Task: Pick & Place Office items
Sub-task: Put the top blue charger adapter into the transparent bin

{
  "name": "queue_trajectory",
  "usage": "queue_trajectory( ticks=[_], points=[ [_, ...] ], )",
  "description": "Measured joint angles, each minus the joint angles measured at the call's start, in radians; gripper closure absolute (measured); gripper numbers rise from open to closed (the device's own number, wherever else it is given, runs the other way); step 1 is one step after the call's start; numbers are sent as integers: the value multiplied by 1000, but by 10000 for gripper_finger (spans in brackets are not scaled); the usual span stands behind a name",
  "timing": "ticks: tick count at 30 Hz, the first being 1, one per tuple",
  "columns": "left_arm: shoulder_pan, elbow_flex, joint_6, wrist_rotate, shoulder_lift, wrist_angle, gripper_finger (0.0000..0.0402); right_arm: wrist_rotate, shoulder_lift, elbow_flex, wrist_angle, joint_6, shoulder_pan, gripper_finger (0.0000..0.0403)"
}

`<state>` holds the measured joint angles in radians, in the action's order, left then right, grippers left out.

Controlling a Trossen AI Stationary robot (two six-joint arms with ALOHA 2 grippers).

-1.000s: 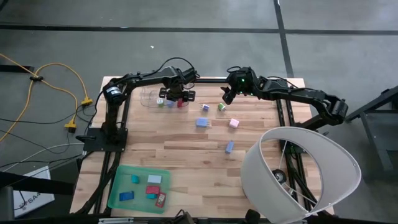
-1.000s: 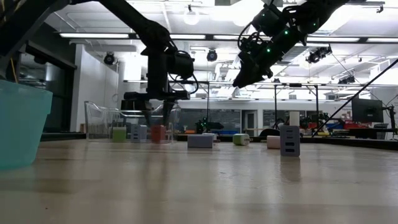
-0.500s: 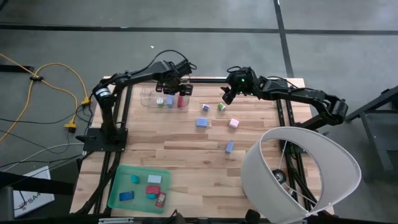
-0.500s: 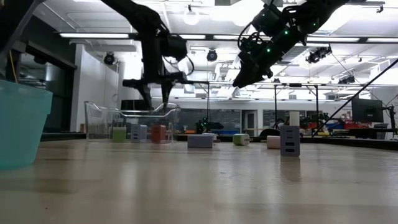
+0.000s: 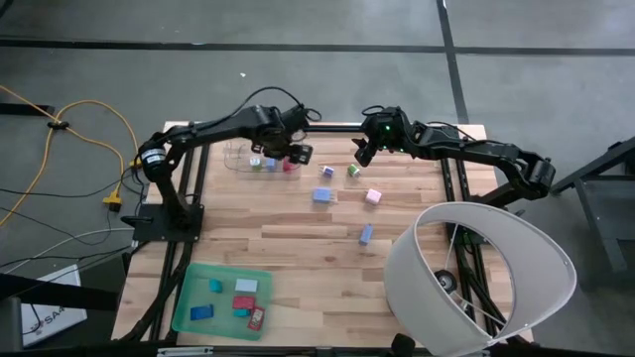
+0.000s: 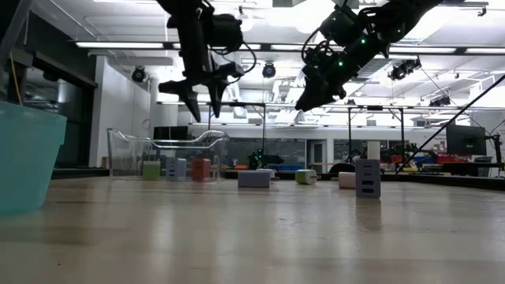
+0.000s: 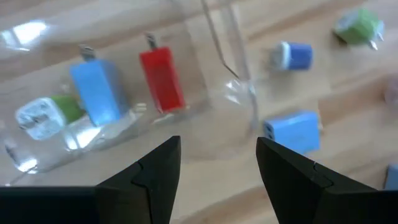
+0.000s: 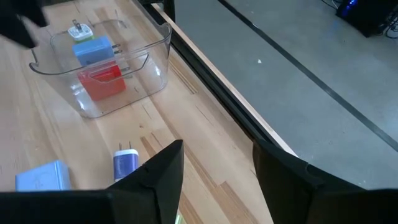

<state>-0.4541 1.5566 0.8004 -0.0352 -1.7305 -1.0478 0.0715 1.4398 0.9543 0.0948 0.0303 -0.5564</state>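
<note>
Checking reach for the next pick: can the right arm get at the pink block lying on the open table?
Probably yes. The pink block lies alone on bare wood, nothing beside or over it, and the right end effector hovers open just behind it. The left end effector is over by the clear bin.

Robotics lab: strip ceiling lights (image 6: 142, 45), monitors (image 6: 465, 140), concrete floor (image 5: 327, 69).

Both arms are matte black, jointed tubes with looping black cables; the right arm (image 5: 466, 151) shows small green lights.
</note>
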Motion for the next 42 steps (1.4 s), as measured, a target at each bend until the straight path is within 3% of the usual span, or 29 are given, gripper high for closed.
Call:
queue_trajectory(
  ticks=[15, 23, 33, 42],
  points=[
    [225, 0, -181, -108, 5, 52, 199, 0, 0, 0, -2, 0, 0, 223],
    [304, 0, -428, -118, -1, 155, 199, 0, 0, 0, -2, 0, 0, 223],
    [325, -8, -473, -151, -20, 208, 199, 0, 0, 0, -2, 0, 0, 223],
    [346, -10, -571, -146, -152, 206, 199, 0, 0, 0, -3, 0, 0, 223]
  ],
)
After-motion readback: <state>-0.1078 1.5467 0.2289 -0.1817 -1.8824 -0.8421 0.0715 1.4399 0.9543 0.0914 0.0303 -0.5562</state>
